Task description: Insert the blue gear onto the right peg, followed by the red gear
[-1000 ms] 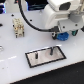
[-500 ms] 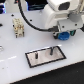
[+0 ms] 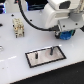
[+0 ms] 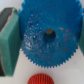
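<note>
Exterior view, from its left: a small beige and dark block fixture (image 3: 18,26) stands on the white table (image 3: 15,55), well apart from the other items. Nearer the middle lies the white plate with black border (image 3: 45,55), flat on the table. Two short dark rods stand on it; the left peg (image 3: 35,56) and the right peg (image 3: 50,50) both stand bare, with nothing threaded on either. No other contents are seen on the plate.

Toward the exterior view's right, the white arm (image 3: 57,15) hangs over the table with the gripper (image 3: 65,35) at its lower end. A patch of blue shows at the gripper, above and to the right of the plate, apart from the right peg.

Wrist view: the blue gear (image 4: 49,35) fills most of the picture, its centre hole visible. A teal finger pad (image 4: 10,37) presses against the gear's toothed edge; the opposite pad is barely in view. The fingers are clamped on the blue gear. The red gear (image 4: 40,79) lies on the table beyond it, just beside the blue gear's rim in the picture; contact cannot be judged.
</note>
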